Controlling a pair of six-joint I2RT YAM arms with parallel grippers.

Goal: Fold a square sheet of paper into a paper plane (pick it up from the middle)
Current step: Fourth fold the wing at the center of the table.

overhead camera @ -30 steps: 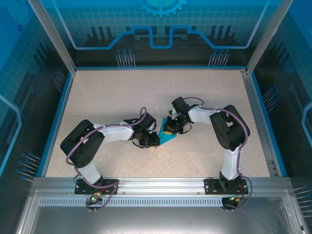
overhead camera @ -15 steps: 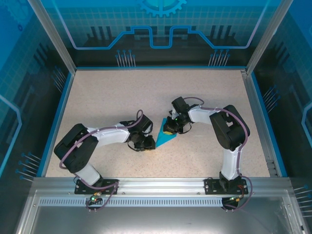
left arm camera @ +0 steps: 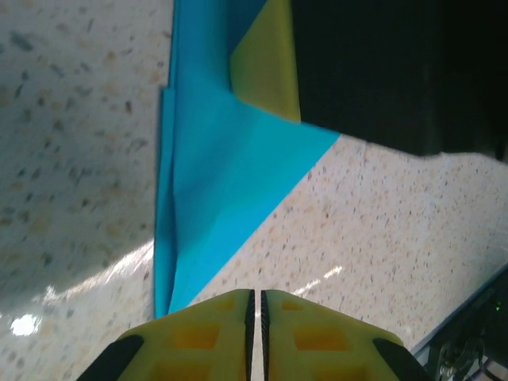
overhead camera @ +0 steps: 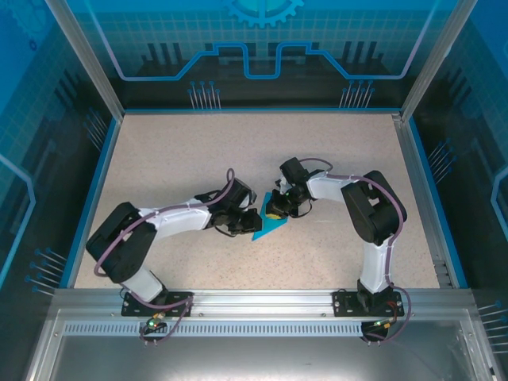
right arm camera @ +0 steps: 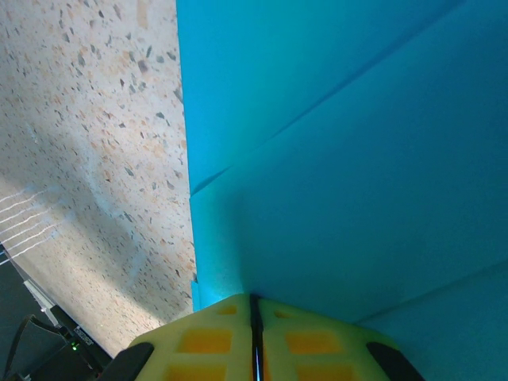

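The paper plane lies flat on the table between my arms as a folded teal-blue wedge, its point toward the near left. In the left wrist view the wedge narrows toward my left gripper, which is slightly open and empty just short of the tip. That gripper sits at the paper's left edge. My right gripper is shut with its tips down on the wide end. Up close, the right gripper rests against the layered folds. One of its yellow fingers lies on the paper.
The speckled beige table stretches around the paper. Blue rails and glass walls border it, with an aluminium beam at the near edge. The right arm's black wrist hangs over the paper's far end.
My left gripper pulled back to the near left off the paper, then came forward again to the wedge's left edge. The right gripper stayed on the paper.
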